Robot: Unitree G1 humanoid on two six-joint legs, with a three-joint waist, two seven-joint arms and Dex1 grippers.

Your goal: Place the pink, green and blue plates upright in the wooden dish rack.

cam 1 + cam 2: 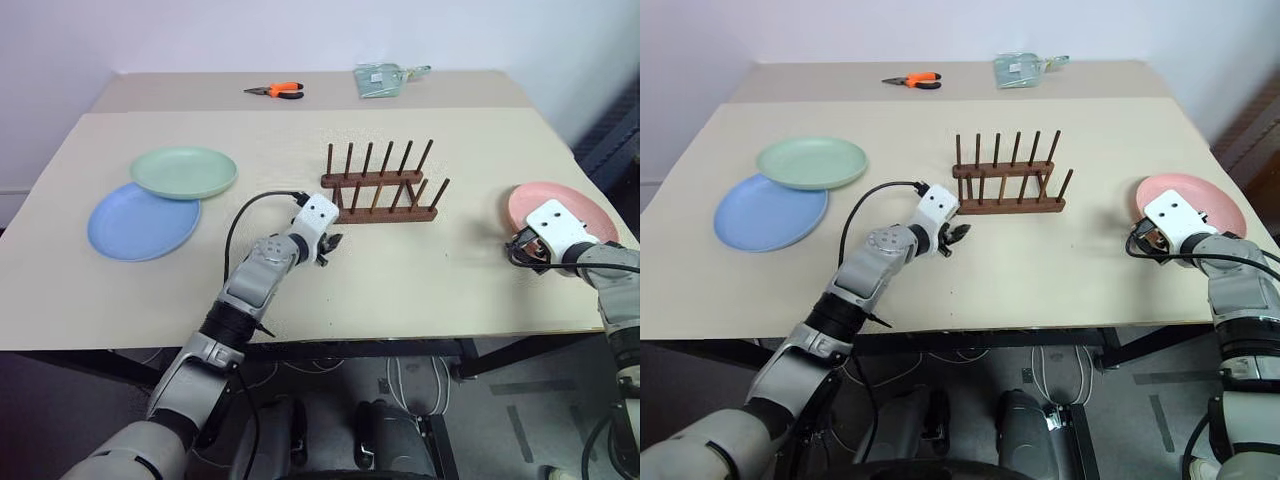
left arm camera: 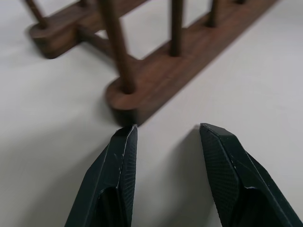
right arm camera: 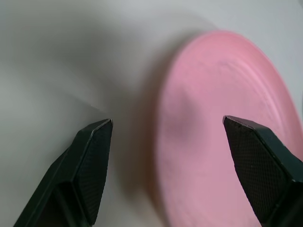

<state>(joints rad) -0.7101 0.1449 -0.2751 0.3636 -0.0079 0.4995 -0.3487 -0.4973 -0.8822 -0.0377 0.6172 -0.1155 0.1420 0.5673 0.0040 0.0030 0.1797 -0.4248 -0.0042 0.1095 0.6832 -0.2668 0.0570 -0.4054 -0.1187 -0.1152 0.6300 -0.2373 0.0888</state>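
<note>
- My left gripper (image 2: 165, 130) hangs low over the table (image 1: 420, 270), fingers parted to a moderate gap with nothing between them. Its tips sit just short of the near-left end of the wooden dish rack (image 1: 380, 186), not touching it.
- My right gripper (image 3: 168, 125) is spread wide and empty at the table's right side. It points at the near-left edge of the pink plate (image 1: 555, 210), with one finger over bare tabletop and the other over the plate.
- The pink plate lies flat near the right edge of the table, well apart from the rack.
- The rack stands around the middle of the table, its two rows of upright pegs holding no plates.
- On the left, the blue plate (image 1: 140, 222) lies flat, with the green plate (image 1: 184, 172) just behind it and overlapping its far rim.
- Far back lie orange-handled pliers (image 1: 275, 90) and a small greenish packet (image 1: 382, 78), well apart from each other.
</note>
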